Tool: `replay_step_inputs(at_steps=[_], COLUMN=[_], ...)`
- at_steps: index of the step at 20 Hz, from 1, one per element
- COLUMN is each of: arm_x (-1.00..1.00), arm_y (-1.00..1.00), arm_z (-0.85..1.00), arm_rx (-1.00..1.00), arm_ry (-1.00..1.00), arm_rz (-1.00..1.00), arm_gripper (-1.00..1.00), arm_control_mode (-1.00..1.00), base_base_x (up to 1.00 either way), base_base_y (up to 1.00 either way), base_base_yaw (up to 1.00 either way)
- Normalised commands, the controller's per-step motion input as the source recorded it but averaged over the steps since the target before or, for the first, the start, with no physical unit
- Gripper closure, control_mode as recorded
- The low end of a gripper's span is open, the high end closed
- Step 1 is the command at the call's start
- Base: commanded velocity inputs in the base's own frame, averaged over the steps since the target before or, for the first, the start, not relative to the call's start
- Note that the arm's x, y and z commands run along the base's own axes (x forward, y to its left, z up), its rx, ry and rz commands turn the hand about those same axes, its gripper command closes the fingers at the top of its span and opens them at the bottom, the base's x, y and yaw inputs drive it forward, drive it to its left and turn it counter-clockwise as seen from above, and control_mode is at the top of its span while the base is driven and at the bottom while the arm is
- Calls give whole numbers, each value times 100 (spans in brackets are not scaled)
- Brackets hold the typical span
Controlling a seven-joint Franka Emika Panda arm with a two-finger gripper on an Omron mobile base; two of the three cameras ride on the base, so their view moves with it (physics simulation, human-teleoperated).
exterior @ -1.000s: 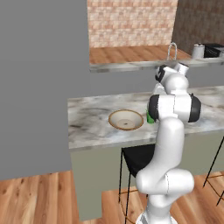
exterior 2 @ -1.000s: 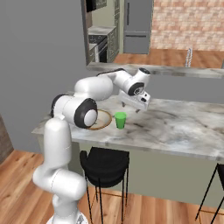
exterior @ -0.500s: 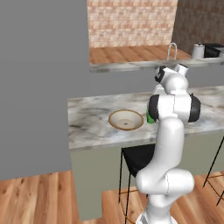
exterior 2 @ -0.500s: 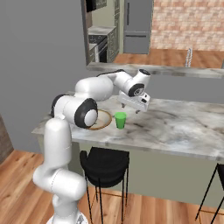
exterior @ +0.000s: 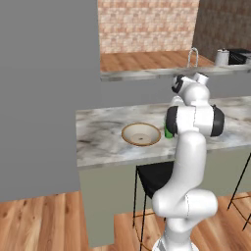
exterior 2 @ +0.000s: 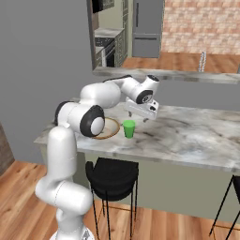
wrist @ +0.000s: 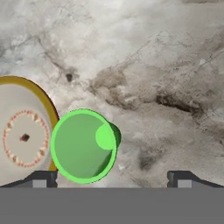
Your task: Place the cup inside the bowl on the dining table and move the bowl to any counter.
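End effector: the white arm's two-finger end effector hangs above the marble, pointing down, its dark tips wide apart and holding nothing; in the hand view the tips sit at the bottom edge with the cup between them but off toward one tip.

Cup: the small bright green tapered tumbler stands upright on the grey-white veined marble bench, just beside the bowl, apparently not touching it. It looks empty (the hand view looks straight into its mouth).

Bowl: the wide shallow beige bowl with the darker brown rim rests flat on the same bench, with nothing in it but a ring pattern on its floor.

Why so placed: the spread tips over the cup suggest a top-down grasp is being lined up; it probably needs a small sideways correction first.

Task state: the cup is not yet in the bowl, and the bowl is not yet moved.
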Motion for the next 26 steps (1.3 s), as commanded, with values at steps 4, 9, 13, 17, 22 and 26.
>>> replay_step_inputs(at_steps=[4, 9, 13, 17, 22, 26], arm_x=[0, 0, 0, 0, 0, 0], arm_y=[25, 20, 2, 0, 0, 0], arm_z=[-9, -9, -15, -12, -6, 0], arm_rx=[0, 0, 0, 0, 0, 0], arm_ry=[0, 0, 0, 0, 0, 0], arm_rz=[7, 6, 5, 4, 4, 4], arm_gripper=[-100, -100, -100, -100, -100, -100], arm_control_mode=[-100, -100, -100, -100, -100, -100], base_base_x=[0, 0, 0, 0, 0, 0], base_base_y=[0, 0, 0, 0, 0, 0], base_base_yaw=[0, 0, 0, 0, 0, 0])
